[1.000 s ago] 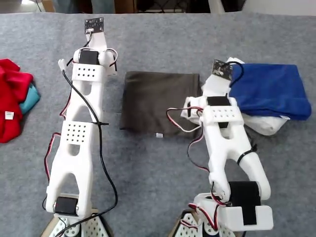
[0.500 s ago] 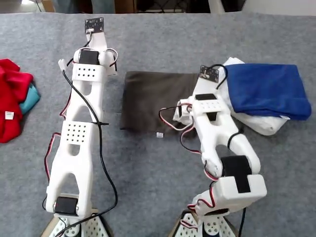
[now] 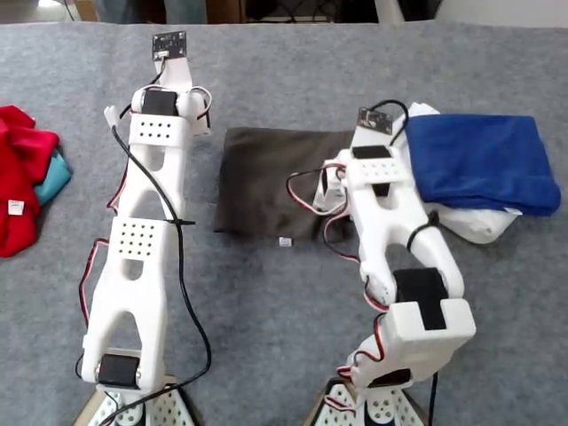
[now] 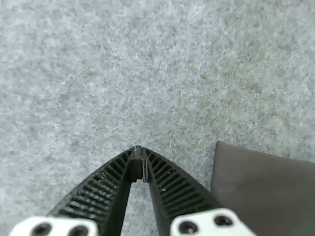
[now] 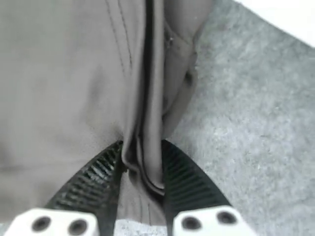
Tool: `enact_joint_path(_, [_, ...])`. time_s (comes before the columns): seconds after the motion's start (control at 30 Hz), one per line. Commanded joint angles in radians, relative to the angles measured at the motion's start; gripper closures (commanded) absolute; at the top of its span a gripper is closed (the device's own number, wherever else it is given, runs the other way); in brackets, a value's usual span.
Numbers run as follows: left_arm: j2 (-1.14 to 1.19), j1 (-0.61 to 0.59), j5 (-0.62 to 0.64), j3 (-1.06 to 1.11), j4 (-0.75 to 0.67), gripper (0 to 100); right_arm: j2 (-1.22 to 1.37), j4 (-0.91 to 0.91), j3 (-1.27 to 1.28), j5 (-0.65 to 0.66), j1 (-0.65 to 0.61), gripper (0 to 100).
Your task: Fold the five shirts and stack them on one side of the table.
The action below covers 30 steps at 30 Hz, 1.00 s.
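Dark brown shirt (image 3: 275, 182), folded, lies mid-frame. The right tool (image 5: 141, 147) is clamped on its right edge, and the left tool (image 4: 138, 152) is pinched together beside it. Stacking looks next: drag it onto the blue shirt (image 3: 484, 160).

On my feed the table (image 3: 497, 53) is wrapped in a fuzzy grey carpet-like cover (image 3: 284, 80), mottled light and dark up close, and evenly lit with just soft shadows. Past its far edge there's a thin strip of room: a brown wooden panel (image 3: 224, 11), a dark gap with some black framework (image 3: 306, 11) beside it, then a pale surface (image 3: 506, 11) toward the corner.
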Motion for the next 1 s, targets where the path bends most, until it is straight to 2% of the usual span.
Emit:
enact_joint_path(0.0, [-0.020, -0.002, -0.008, -0.021, -0.011, 97, -0.008, 0.037, -0.073, 0.021, -0.006, 98.3])
enact_joint_path(0.17, [-0.035, -0.038, 0.000, -0.039, -0.006, 95, -0.002, 0.044, -0.079, 0.060, 0.012, 98.3])
enact_joint_path(0.23, [-0.060, -0.038, 0.018, -0.062, 0.025, 89, -0.001, 0.037, -0.073, 0.061, 0.032, 98.3])
enact_joint_path(0.3, [-0.074, -0.027, 0.091, -0.061, 0.054, 80, -0.001, 0.015, -0.065, 0.061, 0.054, 98.3])
enact_joint_path(0.37, [-0.089, -0.015, 0.132, -0.041, 0.058, 76, -0.001, -0.017, -0.053, 0.061, 0.068, 98.3])
enact_joint_path(0.5, [-0.118, 0.035, 0.138, 0.008, 0.048, 76, 0.001, -0.066, -0.013, 0.104, 0.057, 98.3])
enact_joint_path(0.8, [-0.144, 0.116, 0.163, 0.142, 0.043, 75, 0.001, -0.210, 0.104, 0.094, 0.049, 98.3])
enact_joint_path(0.97, [-0.127, 0.122, 0.186, 0.176, -0.020, 75, 0.001, -0.241, 0.130, 0.100, 0.051, 98.3])
